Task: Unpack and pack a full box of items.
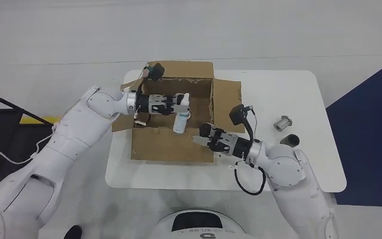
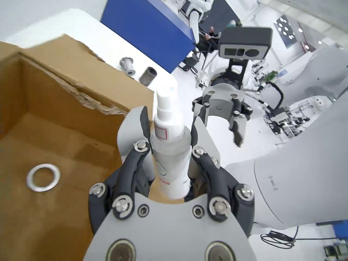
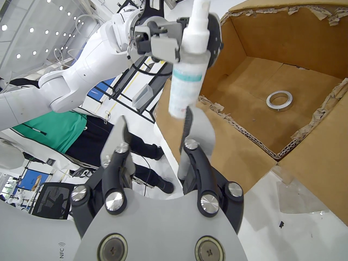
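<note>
- Your left claw (image 2: 169,119) is pinching a white spray bottle (image 2: 170,148), its fingers pressed against both sides of the bottle's body and the nozzle end sticking out past the fingertips.
- You have that bottle held in the air over the inside of the open cardboard box (image 1: 170,150), above its rim and clear of its floor.
- Your right claw (image 3: 156,120) is about half open with nothing between its fingers. It sits by the box's near right corner and faces the bottle's base.
- One finger of the right claw is just beside the bottle's base; you cannot tell from these views whether they touch.
- A flat metal ring (image 3: 279,100) lies on the box floor, apart from the walls.
- The box stands on the white tabletop (image 1: 280,89) with its flaps folded outward and their edges torn and ragged.
- On the tabletop to the right of the box you have two small metal parts near each other: a pale flanged sleeve (image 1: 282,123) and a darker cylinder (image 1: 290,140), both lying apart from the box.
</note>
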Robot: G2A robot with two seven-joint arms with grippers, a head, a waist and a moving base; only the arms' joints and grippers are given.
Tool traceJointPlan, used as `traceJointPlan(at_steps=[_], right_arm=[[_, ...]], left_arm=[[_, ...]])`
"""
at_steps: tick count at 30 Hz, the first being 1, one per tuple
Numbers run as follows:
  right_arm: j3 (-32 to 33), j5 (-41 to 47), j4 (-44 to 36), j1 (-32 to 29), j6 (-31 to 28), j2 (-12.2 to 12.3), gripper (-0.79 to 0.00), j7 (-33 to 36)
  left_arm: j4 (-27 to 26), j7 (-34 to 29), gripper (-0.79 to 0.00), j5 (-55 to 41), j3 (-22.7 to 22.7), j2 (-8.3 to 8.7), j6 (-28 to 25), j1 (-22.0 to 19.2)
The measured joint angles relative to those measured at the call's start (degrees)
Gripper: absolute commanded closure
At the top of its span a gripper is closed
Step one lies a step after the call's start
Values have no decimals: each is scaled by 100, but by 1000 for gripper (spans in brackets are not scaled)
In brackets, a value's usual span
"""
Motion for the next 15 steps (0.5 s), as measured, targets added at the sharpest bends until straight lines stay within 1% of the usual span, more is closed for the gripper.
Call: traceJointPlan(at_steps=[2, 5, 7, 9, 12, 15], right_arm=[[120, 63, -12, -98, -53, 23, -785, -71], [273, 140, -8, -241, -135, 53, -785, -169], [351, 190, -2, -320, -191, 69, -785, -236], [432, 217, -6, -407, -239, 87, -785, -300], [538, 195, -56, -527, -240, 111, -785, -406], [671, 132, -151, -674, -245, 132, -785, -575]], left_arm=[[-110, 136, 0, 245, -323, 127, 152, 150], [-324, 321, 0, 382, -677, 261, 473, 432], [-444, 353, 0, 465, -782, 299, 691, 533], [-594, 406, 0, 739, -794, 302, 988, 566], [-705, 638, 0, 1274, -690, 245, 1468, 524], [-668, 1090, 0, 2002, -512, 139, 2277, 382]])
